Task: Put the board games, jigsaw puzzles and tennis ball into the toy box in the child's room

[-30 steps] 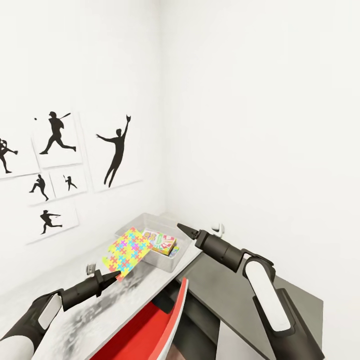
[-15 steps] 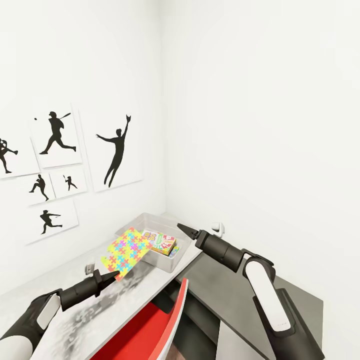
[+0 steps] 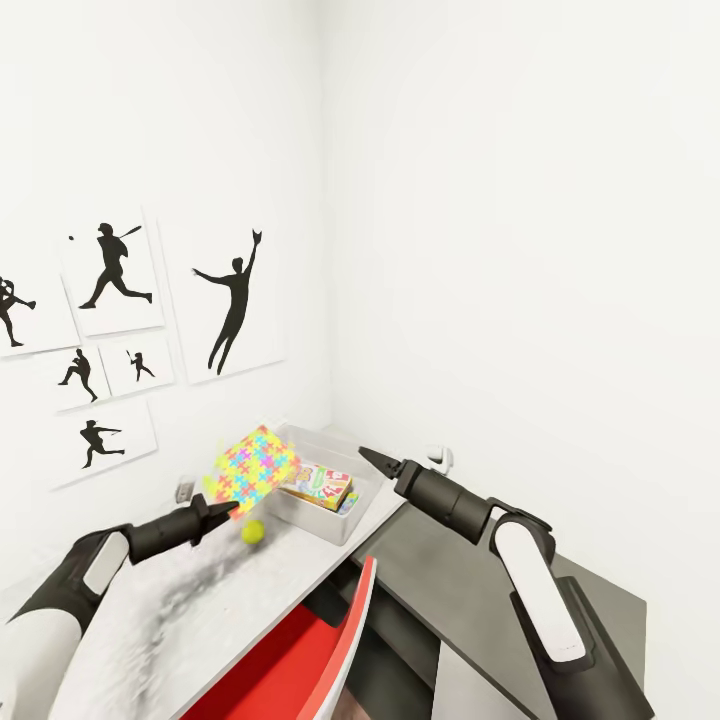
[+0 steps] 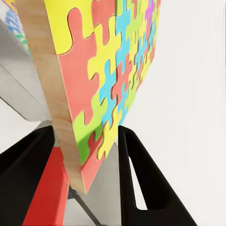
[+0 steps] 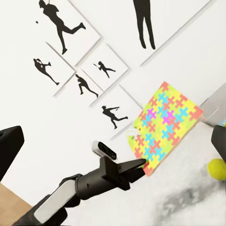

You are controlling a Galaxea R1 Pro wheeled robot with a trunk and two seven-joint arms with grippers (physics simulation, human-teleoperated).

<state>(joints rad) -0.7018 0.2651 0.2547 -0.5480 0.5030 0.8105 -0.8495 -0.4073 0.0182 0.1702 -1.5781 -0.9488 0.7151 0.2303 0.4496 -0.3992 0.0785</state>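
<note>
Table point(image 3: 200, 620) is carrying the toy box point(image 3: 335, 520) at its 1 o'clock corner. Tennis ball point(image 3: 253, 532) is sitting beside the box, at 7 o'clock.

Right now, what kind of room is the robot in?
Probably a child's bedroom or playroom. Black sports-silhouette pictures hang on the white wall, a colourful jigsaw puzzle is held in the left gripper, and a grey toy box with game boxes inside sits on the pale table beside a tennis ball.

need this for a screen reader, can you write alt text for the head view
The left gripper holds a multicolour jigsaw puzzle tilted up beside the rim of the grey toy box on the pale table; a tennis ball lies under it. Colourful game boxes lie in the box, and the right gripper hangs nearby.
</note>
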